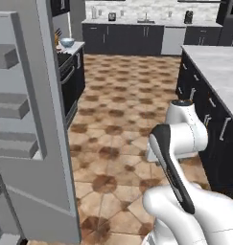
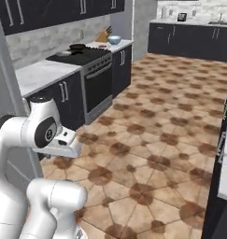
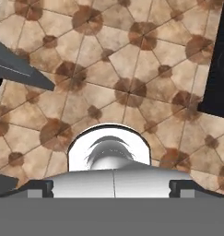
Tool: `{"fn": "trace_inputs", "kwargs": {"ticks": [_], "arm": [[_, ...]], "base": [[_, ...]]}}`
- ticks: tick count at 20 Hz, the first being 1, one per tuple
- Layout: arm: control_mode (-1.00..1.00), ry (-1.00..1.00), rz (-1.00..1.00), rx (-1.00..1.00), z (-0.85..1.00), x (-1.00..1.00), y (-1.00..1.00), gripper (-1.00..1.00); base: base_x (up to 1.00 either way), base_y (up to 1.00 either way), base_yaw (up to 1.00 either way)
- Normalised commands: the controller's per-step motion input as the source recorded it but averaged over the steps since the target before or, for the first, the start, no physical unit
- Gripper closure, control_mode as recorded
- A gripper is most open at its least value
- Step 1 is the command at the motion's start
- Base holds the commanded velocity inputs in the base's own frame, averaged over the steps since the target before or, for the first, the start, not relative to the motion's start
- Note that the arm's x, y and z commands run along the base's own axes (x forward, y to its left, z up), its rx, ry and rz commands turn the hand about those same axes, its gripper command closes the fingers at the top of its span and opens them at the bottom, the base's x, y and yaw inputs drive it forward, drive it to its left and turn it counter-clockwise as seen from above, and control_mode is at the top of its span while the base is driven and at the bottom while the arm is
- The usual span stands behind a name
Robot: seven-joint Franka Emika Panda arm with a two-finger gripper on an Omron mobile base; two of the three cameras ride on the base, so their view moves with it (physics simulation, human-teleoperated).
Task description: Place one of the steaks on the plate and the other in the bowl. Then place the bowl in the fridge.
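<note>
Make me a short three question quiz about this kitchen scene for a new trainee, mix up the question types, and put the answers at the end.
1. True or false: the fridge door stands open, with grey shelves showing inside.
2. Multiple choice: what sits at the far end of the counter past the stove? A) a kettle B) a pale blue bowl C) a red pot
3. Fill in: in the hand view, the tool looks down at the brown tiled ____.

Key: 1 true; 2 B; 3 floor.
</note>
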Motion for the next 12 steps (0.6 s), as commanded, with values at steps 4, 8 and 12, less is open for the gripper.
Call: {"fn": "trace_inputs", "kwargs": {"ticks": [4,8,12], "arm": [[1.00,0.00,0.00,0.00,0.00,0.00,0.00,-1.00],[1.00,0.00,0.00,0.00,0.00,0.00,0.00,-1.00],[1.00,0.00,0.00,0.00,0.00,0.00,0.00,-1.00]], "base": [[0.07,-0.20,-0.90],[0.20,-0.61,-0.55],[0.42,-0.12,0.07]]}}
